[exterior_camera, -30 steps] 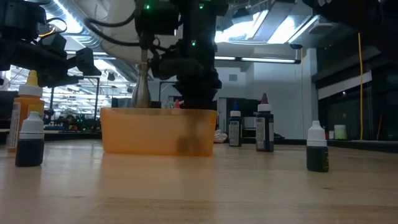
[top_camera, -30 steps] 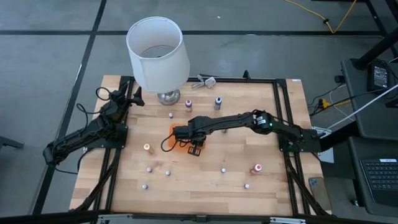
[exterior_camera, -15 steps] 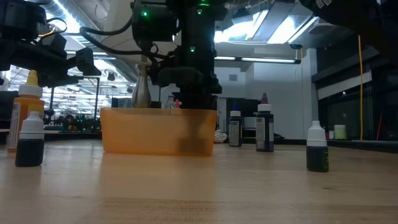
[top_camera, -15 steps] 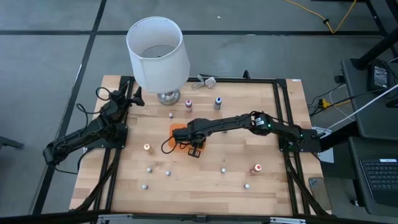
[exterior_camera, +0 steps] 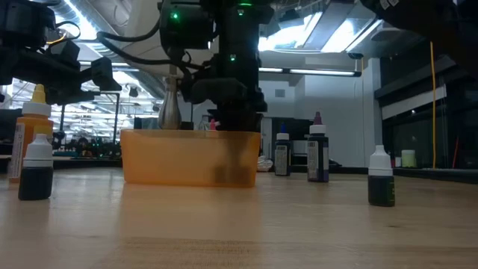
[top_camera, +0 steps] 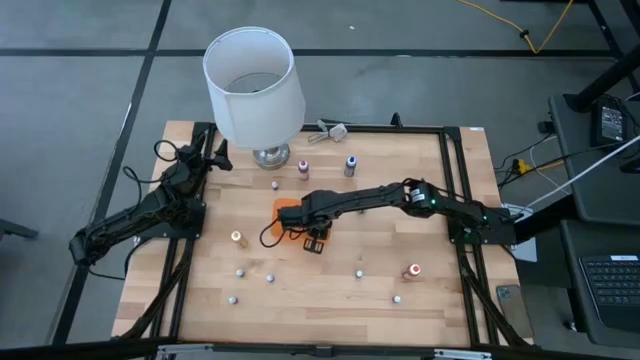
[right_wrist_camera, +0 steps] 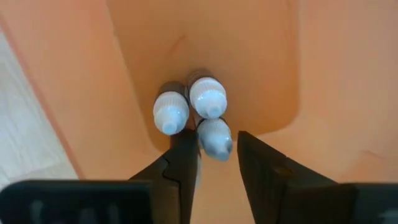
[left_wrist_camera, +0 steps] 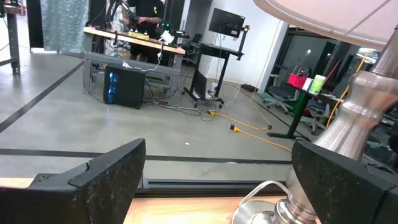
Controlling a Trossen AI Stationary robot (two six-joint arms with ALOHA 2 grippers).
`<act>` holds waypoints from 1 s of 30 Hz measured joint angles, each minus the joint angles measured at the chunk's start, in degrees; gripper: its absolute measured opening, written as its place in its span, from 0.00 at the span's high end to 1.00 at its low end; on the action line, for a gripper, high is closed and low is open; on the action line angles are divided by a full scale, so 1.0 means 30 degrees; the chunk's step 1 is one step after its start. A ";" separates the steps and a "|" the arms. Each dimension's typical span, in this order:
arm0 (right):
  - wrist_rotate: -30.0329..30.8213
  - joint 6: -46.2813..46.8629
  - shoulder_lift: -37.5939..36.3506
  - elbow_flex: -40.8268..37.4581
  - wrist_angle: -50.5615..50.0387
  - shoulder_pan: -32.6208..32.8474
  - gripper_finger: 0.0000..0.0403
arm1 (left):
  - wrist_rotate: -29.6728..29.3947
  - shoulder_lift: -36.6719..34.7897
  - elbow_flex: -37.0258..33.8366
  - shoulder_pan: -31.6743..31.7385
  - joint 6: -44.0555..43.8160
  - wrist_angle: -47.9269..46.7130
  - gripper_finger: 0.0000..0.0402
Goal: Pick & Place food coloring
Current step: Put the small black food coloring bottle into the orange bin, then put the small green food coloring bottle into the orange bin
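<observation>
Right gripper point(right_wrist_camera: 214, 163) inside orange tray point(right_wrist_camera: 323, 74), fingers loosely around third bottle point(right_wrist_camera: 216, 138); contact unclear, body hidden.

Even overhead light, low view backlit w/ ceiling glare, foreground tabletop blurred

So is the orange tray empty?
No. The right wrist view shows three white-capped bottles standing together inside the orange tray.
</observation>
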 joint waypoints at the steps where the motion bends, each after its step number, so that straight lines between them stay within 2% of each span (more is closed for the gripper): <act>1: 0.0000 -0.0114 -0.0035 0.0000 -0.0011 0.0000 0.69 | 0.0000 0.0000 0.0000 0.0004 -0.0004 0.0000 0.03; 12: 0.0007 -0.0289 -0.1413 0.0000 -0.0607 -0.0015 0.64 | 0.0000 0.0000 0.0001 0.0000 0.0000 -0.0007 0.03; 21: -0.0042 0.1429 -0.3119 0.0000 -0.1555 0.0032 0.63 | 0.0000 0.0000 0.0000 0.0007 0.0000 0.0000 0.03; 30: -0.0837 0.4378 -0.3802 0.0000 -0.1837 0.1127 0.43 | 0.0000 0.0000 0.0003 0.0001 -0.0006 -0.0007 0.03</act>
